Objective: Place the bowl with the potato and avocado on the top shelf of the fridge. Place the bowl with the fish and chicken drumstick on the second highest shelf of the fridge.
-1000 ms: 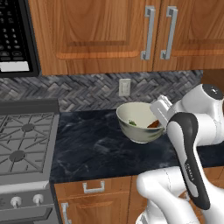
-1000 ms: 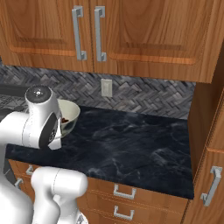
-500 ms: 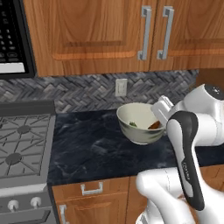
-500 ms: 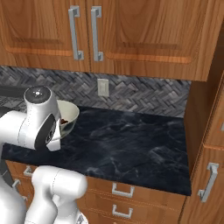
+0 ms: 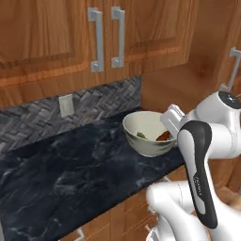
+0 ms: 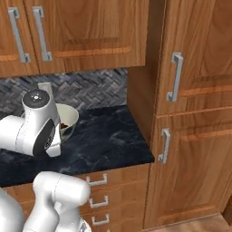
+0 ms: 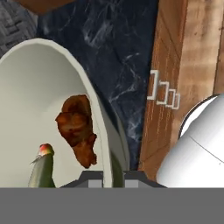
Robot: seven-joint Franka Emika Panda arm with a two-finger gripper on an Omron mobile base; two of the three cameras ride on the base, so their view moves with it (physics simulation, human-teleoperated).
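Note:
My gripper (image 7: 111, 176) is shut on the rim of a pale greenish-white bowl (image 5: 143, 127), one finger inside the wall and one outside. It holds the bowl a little above the black counter, near the counter's right end. Inside the bowl lie the reddish-brown chicken drumstick (image 7: 78, 129) and the small dark greenish fish (image 7: 41, 168); both also peek over the rim as the drumstick (image 5: 164, 136) and the fish (image 5: 141, 135). In the right base view the bowl (image 6: 68, 118) sits half hidden behind my white arm. The fridge, its shelves and the bowl with the potato and avocado are out of view.
A black marble counter (image 5: 70, 169) runs under wooden wall cabinets (image 5: 70, 37) with metal handles. A tall wooden cabinet (image 6: 195, 113) closes off the counter's right end. Drawers (image 6: 104, 195) sit below, and a wall outlet (image 5: 66, 105) is on the herringbone backsplash.
The whole picture has shifted: the camera has moved right along the counter, so stove and microwave have left and the tall cabinet has come in. The bowl stays in my grip.

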